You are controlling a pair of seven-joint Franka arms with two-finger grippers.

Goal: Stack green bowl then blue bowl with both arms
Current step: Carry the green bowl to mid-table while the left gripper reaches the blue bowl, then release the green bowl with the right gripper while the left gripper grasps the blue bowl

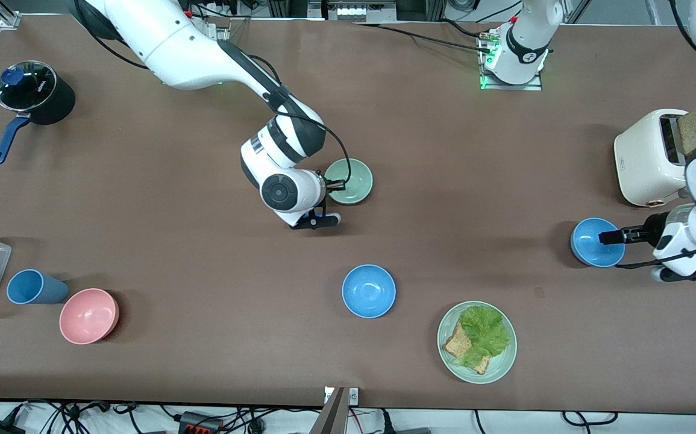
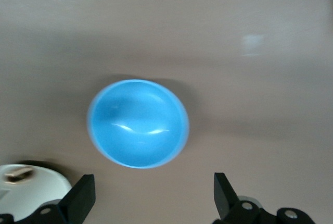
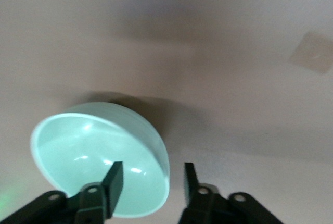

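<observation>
1. Right pincer (image 1: 331, 188) is at the green bowl (image 1: 351, 181), mid-worktop, a bit toward the edge where the arm bases stand. Right wrist view: fingers straddle the bowl's rim (image 3: 165, 174), one finger (image 3: 113, 179) inside, the other outside. They are about half open and opening, not clamping the rim. Bowl looks tilted in that view.
2. Left pincer (image 1: 605, 237) is over a blue bowl (image 1: 596, 242) near the left arm's end of the worktop, closer to the front camera than the toaster (image 1: 649, 158). Left wrist view: fingers (image 2: 83, 195) spread wide, holding nothing, blue bowl (image 2: 138, 123) sitting on the worktop between and ahead of them.
3. Second blue bowl (image 1: 369, 290) sits free mid-worktop, nearer the front camera than the green bowl.
4. Green plate (image 1: 450, 355) with lettuce and toast lies near the front edge, beside that second blue bowl, toward the left arm's end.
5. Pink bowl (image 1: 88, 316) and blue cup (image 1: 33, 287) are toward the front corner at the right arm's end.
</observation>
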